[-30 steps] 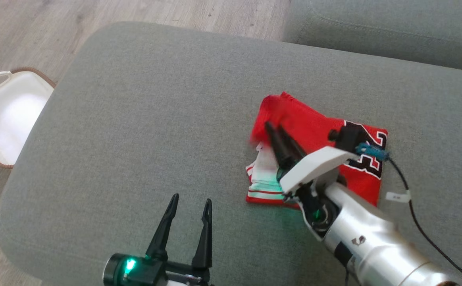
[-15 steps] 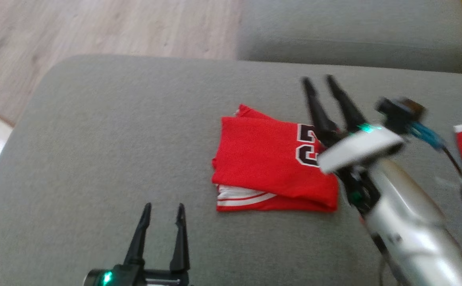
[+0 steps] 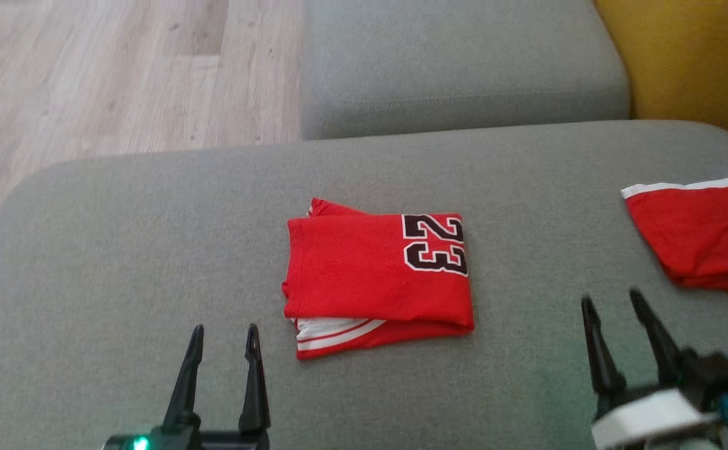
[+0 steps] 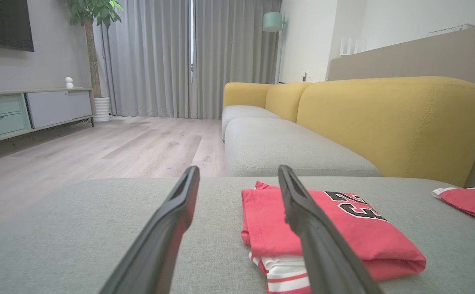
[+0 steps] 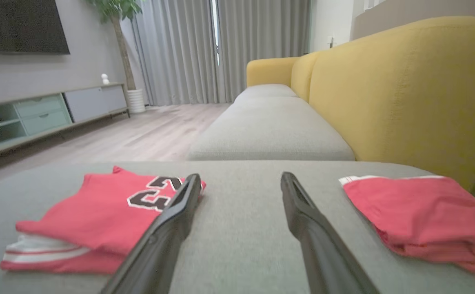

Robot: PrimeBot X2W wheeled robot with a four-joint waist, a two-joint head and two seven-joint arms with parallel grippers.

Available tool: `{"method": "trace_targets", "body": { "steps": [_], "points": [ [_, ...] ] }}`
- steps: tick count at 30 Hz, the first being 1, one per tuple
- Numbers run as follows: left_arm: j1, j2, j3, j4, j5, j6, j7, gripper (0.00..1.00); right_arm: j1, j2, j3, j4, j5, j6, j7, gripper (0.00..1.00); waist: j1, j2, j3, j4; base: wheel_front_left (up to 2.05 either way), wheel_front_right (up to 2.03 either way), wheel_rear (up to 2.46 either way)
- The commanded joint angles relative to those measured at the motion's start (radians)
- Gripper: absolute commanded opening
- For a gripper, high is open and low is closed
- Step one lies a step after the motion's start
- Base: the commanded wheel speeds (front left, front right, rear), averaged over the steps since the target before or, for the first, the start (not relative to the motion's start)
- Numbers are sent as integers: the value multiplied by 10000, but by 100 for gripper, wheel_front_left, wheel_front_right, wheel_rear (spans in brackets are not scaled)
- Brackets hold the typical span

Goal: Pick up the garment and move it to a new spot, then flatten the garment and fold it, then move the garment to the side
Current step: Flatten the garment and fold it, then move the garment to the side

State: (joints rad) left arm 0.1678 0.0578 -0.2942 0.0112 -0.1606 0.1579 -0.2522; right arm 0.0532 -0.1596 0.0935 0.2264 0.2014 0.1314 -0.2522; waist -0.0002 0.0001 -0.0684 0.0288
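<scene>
Right hand (image 3: 609, 297) has released the folded red jersey (image 3: 364, 281), retreating to lower right, fingers apart; left hand (image 3: 225, 327) apart, empty; fold looks finished, sideways move remains

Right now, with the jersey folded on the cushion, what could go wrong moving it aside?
1. The folded red jersey has a striped hem poking out beneath the top layer; pinching one layer could unfold it.
2. A second red garment lies toward the robot's right on the grey cushion; moving that way might crowd it.
</scene>
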Motion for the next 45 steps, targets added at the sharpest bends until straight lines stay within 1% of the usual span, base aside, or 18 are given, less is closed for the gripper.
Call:
{"method": "trace_targets", "body": {
  "steps": [1,4,7,12,33,45],
  "points": [
    [-120,-76,381,-370,58,-17,-95,100,-45,-19,100,-414,-270,-7,-94,100,2,-1,-122,-104,0,0,0],
    [94,-71,511,-350,249,-116,-95,100,618,252,-206,-742,-795,-7,-94,100,2,-1,-243,-185,0,0,0],
    [304,-72,645,-266,381,-186,-95,100,1073,420,-304,-947,-1102,-7,-94,100,2,-1,-320,-224,0,0,0],
    [505,-73,762,-219,468,-255,-95,100,1445,592,-302,-1180,-1299,-7,-95,100,2,-1,-368,-248,0,0,0],
    [476,-75,779,69,679,-346,-95,100,1472,777,-340,-1277,-1310,-7,-95,100,2,-1,-386,-194,0,0,0],
    [400,-75,629,144,670,-365,-95,100,1397,757,-444,-1261,-1294,-7,-95,100,2,-1,-121,-85,0,0,0]
  ]
}}
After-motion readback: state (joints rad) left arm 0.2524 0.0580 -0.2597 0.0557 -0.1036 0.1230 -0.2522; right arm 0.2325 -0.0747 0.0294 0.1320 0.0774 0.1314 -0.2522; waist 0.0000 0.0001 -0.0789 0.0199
